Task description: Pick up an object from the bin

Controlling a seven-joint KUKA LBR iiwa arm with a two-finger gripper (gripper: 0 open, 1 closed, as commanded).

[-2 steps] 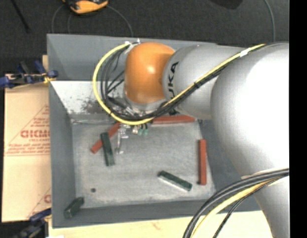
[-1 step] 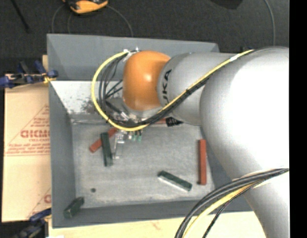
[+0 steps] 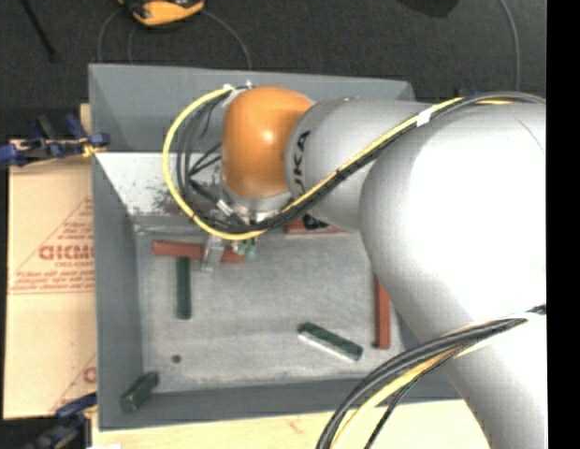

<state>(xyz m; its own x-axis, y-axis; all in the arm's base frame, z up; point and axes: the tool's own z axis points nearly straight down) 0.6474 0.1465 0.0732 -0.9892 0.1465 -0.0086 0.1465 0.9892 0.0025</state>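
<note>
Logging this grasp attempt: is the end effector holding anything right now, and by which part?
It cannot be told: the end effector sits at the right end of the red-brown flat stick, its contact hidden.

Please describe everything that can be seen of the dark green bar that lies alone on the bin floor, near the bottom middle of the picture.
The dark green bar is a short, straight stick with flat sides and a paler, greyish edge along its lower side. It looks hard, perhaps plastic or painted wood. It lies flat on the grey bin floor, slanting down to the right. Only the floor touches it; a red stick by the right wall is close, with a small gap.
</note>
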